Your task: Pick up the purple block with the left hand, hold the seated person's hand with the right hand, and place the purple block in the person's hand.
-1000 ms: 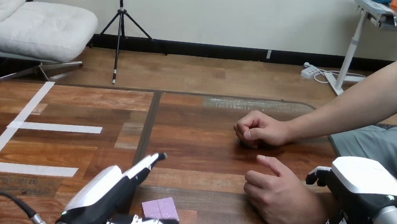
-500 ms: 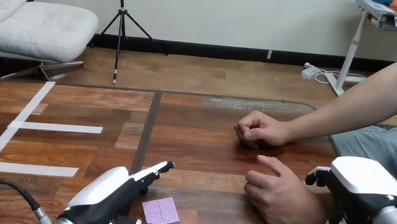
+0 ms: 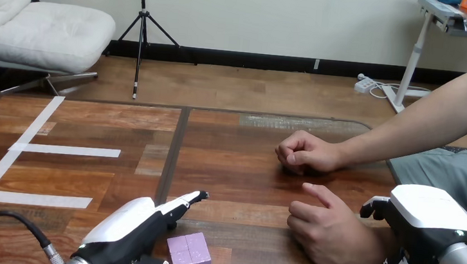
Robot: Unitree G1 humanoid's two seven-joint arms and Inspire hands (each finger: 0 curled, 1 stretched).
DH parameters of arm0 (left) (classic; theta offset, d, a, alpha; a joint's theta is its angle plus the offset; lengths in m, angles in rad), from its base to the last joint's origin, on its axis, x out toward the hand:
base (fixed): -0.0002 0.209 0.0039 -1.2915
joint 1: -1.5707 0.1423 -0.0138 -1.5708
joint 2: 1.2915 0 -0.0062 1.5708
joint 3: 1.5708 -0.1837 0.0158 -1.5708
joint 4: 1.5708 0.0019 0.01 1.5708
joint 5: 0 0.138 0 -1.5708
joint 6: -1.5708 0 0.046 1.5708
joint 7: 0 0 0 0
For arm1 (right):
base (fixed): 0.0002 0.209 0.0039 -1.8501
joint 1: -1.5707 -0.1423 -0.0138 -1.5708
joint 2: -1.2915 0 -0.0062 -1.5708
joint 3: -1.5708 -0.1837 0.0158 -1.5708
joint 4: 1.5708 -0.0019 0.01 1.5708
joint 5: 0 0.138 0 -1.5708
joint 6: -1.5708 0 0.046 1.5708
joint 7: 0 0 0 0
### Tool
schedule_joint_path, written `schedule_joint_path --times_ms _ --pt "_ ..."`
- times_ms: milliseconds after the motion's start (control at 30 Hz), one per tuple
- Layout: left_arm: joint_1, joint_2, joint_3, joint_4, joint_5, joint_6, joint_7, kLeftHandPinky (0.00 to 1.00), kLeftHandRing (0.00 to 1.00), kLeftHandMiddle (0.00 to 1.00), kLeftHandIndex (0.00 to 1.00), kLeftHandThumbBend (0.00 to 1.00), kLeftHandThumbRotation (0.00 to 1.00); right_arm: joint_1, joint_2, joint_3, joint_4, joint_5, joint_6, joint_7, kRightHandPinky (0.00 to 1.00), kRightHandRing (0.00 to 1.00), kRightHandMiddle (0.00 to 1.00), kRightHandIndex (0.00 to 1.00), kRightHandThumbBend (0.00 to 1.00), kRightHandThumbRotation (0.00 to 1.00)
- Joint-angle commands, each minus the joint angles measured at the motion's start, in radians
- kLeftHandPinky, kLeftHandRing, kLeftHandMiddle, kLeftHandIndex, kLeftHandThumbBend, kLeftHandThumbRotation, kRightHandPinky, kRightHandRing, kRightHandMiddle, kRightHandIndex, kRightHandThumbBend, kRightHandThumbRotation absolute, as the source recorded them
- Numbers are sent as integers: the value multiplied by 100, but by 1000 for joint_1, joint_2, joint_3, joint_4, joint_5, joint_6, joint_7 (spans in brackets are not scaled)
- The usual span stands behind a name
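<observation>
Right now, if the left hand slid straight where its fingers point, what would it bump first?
The left hand would probably bump the purple block first, though depth is unclear.

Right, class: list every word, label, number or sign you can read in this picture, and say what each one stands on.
No text can be read anywhere.
The purple block: no lettering shows on its faces.
The white tape strips on the table: plain, no writing.
The white shells of the left hand and right hand: blank.
</observation>
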Motion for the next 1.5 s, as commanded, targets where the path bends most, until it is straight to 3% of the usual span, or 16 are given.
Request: schedule_joint_path --times_ms 0,467,833,1067,1467 --pt "-23 12 -10 -41 19 5 17 81 93 96 96 100 66 -37 -17 -1 -27 -2 3 -1 80 80 80 78 79 7" --pt "-29 7 -20 -16 82 7 74 81 92 95 96 100 67 -32 -14 -6 -28 9 1 -4 80 80 80 79 78 8" --pt "-36 5 -35 4 126 22 121 74 84 87 89 100 65 -25 -8 -11 -36 16 0 -17 79 79 79 78 79 5" --pt "-41 -1 -56 21 189 43 209 66 77 81 84 95 60 -26 -13 -8 -39 14 0 -11 79 79 79 78 79 5" --pt "-55 -18 -102 58 316 117 385 48 60 66 69 68 39 -24 -9 -8 -46 16 5 -10 79 79 79 78 79 5"
